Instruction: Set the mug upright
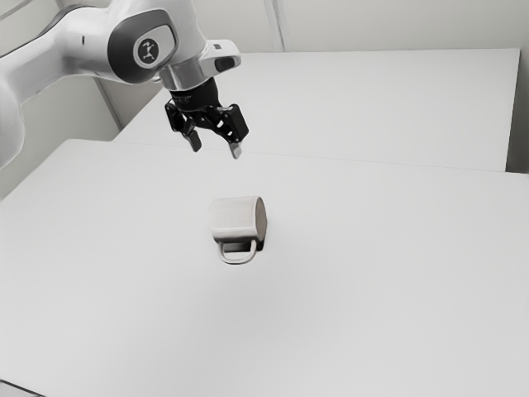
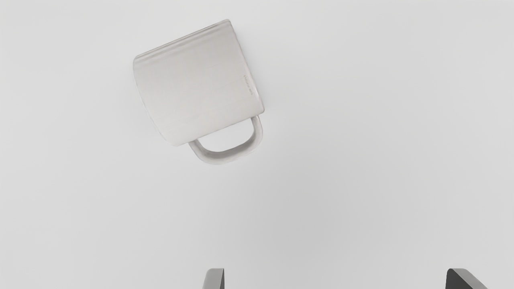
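Arm: white, smooth-shelled, seven-joint (image 1: 87,41), entering at the exterior view's upper left. It bends at the wrist, so the hand points down toward the table. A dark round emblem (image 1: 148,51) marks the wrist housing.

Gripper: black, two-fingered, with grey tips (image 1: 216,150). It hangs in the air above the tabletop, clear of the mug. Jaws stand wide apart with nothing between them; the wrist view has the two tips well separated.

Mug: off-white, cylindrical, glossy (image 1: 234,219), lying on its side on the table. Its mouth faces the exterior view's right, the inside brownish. The looped handle (image 1: 237,260) sticks out on the side toward the exterior camera. In the wrist view the handle is on the mug's side nearer the fingertips. A faint marking sits near one end of the body, too small to read.

Surface: plain, pale, matt tabletop (image 1: 372,289), with a dark patch of shadow beside the handle. Beyond it, another flat white surface (image 1: 355,107).

Room: pale grey walls (image 1: 397,21), a vertical strip (image 1: 278,25) running down the back one. Dark-edged grey object (image 1: 15,391) at the exterior view's lower left corner, mostly cut off; cannot tell what.
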